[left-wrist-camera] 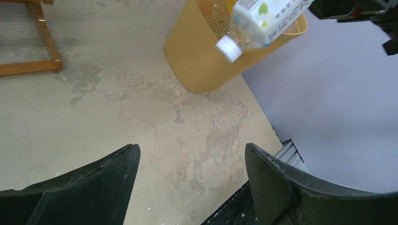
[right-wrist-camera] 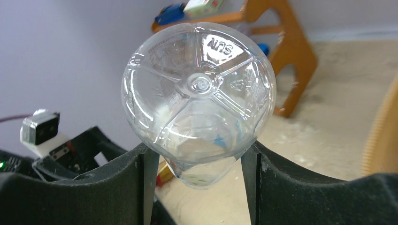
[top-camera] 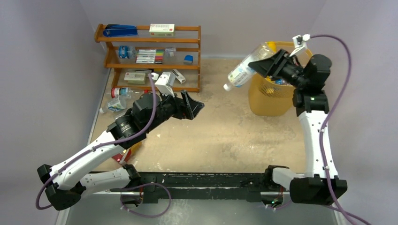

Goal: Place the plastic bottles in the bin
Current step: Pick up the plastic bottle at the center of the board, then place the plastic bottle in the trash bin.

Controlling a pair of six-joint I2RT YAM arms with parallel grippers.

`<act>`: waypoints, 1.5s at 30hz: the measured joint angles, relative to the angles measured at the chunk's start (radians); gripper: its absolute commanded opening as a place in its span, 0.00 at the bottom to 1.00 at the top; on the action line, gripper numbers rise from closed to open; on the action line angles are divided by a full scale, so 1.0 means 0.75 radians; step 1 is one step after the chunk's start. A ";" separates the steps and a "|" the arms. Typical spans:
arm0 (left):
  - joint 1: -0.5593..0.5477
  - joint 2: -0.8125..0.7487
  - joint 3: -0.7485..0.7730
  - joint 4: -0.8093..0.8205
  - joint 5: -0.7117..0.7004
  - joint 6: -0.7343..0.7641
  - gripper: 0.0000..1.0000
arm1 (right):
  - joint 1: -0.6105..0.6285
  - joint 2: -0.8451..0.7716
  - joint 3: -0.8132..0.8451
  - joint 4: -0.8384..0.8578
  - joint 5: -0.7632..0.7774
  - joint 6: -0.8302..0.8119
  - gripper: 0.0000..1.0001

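A clear plastic bottle with a white cap and a pale label hangs tilted in the air, cap end down to the left, beside the rim of the yellow-orange bin. My right gripper is shut on its middle; in the right wrist view the bottle sits between both fingers of the gripper. My left gripper stands open over the bare tabletop with nothing between its fingers. From the left wrist the bottle and bin show ahead.
A brown wooden shelf rack with pens and small boxes stands at the back left. Clear bottles lie on the table in front of its left end. Something shows inside the bin. Grey walls close in both sides.
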 measured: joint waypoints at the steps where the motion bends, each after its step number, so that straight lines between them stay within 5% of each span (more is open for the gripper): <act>1: 0.000 -0.006 0.000 -0.005 -0.006 0.001 0.82 | -0.033 0.002 0.032 -0.032 0.002 -0.022 0.51; 19: 0.000 0.001 -0.017 -0.058 -0.056 0.002 0.82 | -0.614 0.251 0.623 -0.381 0.201 -0.259 0.52; 40: 0.000 0.046 -0.083 0.009 -0.040 0.012 0.82 | -0.627 0.642 0.678 -0.134 0.459 -0.084 0.53; 45: 0.000 0.057 -0.086 0.017 -0.031 0.011 0.82 | -0.563 0.683 0.649 -0.125 0.465 -0.103 0.66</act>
